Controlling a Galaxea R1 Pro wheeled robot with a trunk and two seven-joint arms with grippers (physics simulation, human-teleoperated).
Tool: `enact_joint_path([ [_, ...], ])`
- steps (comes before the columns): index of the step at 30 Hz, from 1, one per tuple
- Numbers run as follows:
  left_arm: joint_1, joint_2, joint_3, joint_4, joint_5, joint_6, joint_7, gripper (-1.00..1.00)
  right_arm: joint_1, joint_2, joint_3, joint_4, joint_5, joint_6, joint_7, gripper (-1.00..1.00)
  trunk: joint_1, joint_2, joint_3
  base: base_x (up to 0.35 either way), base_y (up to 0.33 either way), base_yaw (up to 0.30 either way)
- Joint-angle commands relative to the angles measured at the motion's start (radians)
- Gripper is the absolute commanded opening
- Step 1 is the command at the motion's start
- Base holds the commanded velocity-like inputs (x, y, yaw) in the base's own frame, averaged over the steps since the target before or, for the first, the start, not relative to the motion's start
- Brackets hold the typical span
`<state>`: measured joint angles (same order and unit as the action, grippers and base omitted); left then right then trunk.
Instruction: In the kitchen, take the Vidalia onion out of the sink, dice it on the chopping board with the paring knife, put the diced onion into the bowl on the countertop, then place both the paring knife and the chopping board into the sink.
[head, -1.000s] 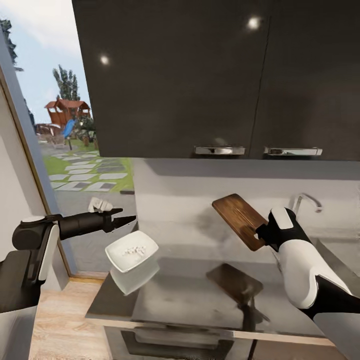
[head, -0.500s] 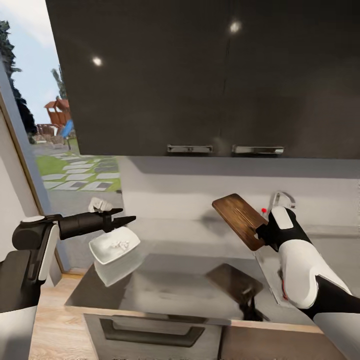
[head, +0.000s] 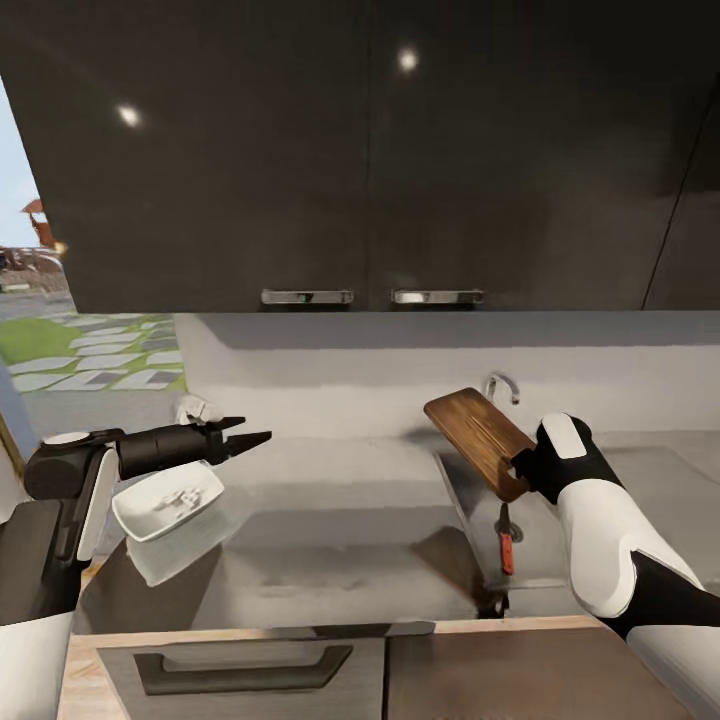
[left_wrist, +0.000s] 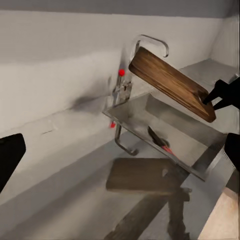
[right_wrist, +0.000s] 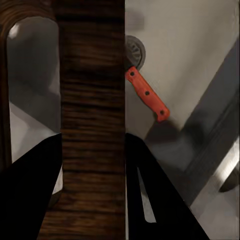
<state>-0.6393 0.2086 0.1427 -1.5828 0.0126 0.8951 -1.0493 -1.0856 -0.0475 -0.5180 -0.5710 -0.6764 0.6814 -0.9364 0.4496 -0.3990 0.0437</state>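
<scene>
Board held in air over sink, knife already in basin.
Countertop (head: 340, 540) holds bowl (head: 165, 500) at its left end; sink (head: 470, 500) has knife (head: 505, 540) inside; right gripper (head: 522, 467) clamped on board (head: 475, 435), tilted above sink; left gripper (head: 250, 440) looks open, holding nothing.

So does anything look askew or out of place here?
Only the chopping board: the right claw holds it tilted in mid-air above the sink. The paring knife lies inside the basin. Nothing looks spilled.
</scene>
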Motion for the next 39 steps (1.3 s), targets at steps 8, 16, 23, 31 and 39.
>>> enact_joint_path([
  [8,0.0,0.0,0.001,0.0,0.001,0.008,-0.003,1.0,0.0,0.0,0.0,-0.001,-0.008,0.001,-0.007,-1.0,0.0,-0.001,0.0,0.0,-0.001,-0.227],
  [16,0.0,0.0,0.001,0.0,0.001,0.008,-0.003,1.0,0.0,0.0,0.0,0.027,-0.008,-0.001,-0.007,-1.0,0.0,-0.001,0.0,0.0,0.0,-0.017],
  [23,0.0,0.0,0.0,0.0,0.001,0.008,-0.003,1.0,0.0,0.014,0.0,0.147,-0.008,-0.036,-0.001,-1.0,0.0,-0.001,0.0,0.0,0.0,0.0],
  [31,0.0,0.0,0.0,0.0,0.001,0.008,-0.003,1.0,0.0,0.027,0.001,0.218,-0.008,-0.179,0.017,-1.0,0.0,-0.001,0.0,0.0,0.0,0.0],
  [39,0.0,0.0,0.0,0.0,0.001,0.008,-0.004,1.0,0.0,0.027,0.001,0.266,-0.006,-0.35,0.018,-1.0,0.0,-0.001,0.0,0.0,0.0,0.0],
])
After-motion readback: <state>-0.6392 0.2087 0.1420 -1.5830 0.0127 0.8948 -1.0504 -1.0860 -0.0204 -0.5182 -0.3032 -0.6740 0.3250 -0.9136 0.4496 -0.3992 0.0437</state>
